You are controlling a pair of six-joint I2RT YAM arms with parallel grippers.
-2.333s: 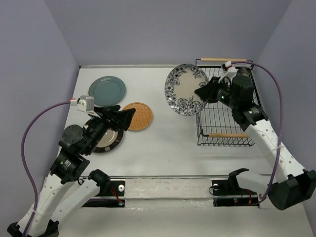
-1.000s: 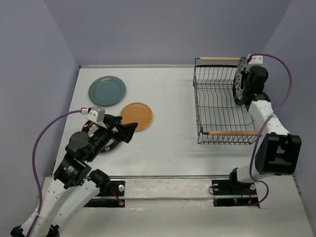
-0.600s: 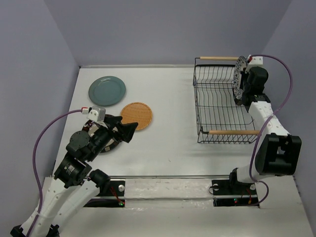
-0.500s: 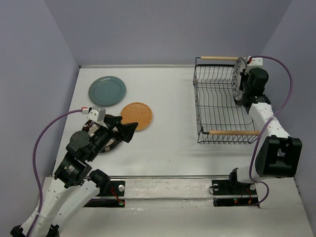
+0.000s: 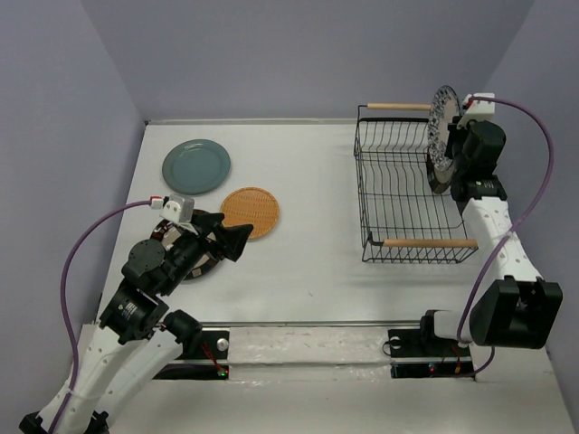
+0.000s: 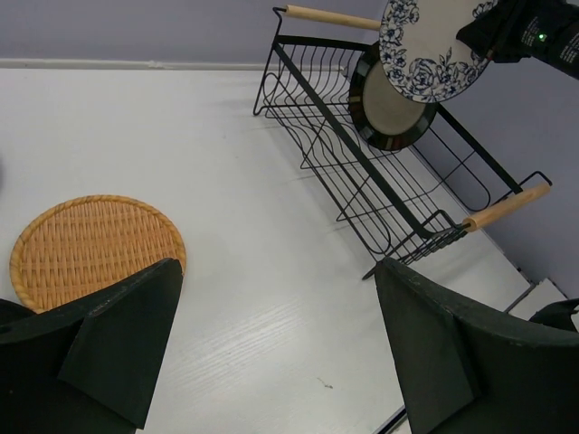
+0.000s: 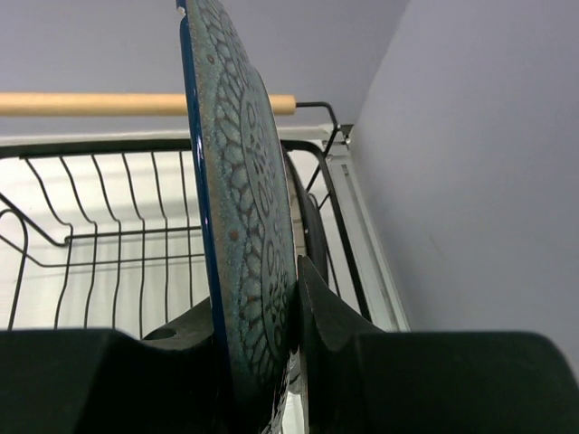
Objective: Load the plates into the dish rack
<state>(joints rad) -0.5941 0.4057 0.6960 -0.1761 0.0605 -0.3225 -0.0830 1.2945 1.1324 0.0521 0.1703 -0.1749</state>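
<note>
My right gripper (image 5: 456,152) is shut on the rim of the white and blue floral plate (image 5: 442,113) and holds it upright on edge above the far right end of the black wire dish rack (image 5: 398,194). The right wrist view shows the fingers (image 7: 321,307) pinching the plate (image 7: 240,199). A dark striped-rimmed plate (image 6: 391,99) stands in the rack just behind it. My left gripper (image 5: 237,237) is open and empty above the table, beside the woven orange-tan plate (image 5: 253,212). The teal plate (image 5: 196,166) lies at the far left. Another dark striped plate (image 5: 194,264) lies mostly hidden under my left arm.
The rack has wooden rod handles at its near end (image 5: 430,243) and far end (image 5: 398,108). Purple walls close in at the back and both sides; the right wall runs close along the rack. A bare white table (image 5: 308,262) lies between the plates and the rack.
My right gripper swung the floral plate from left of the rack to edge-on at its far right end, then rose a little with it. My left arm sank slightly, then stayed still.
</note>
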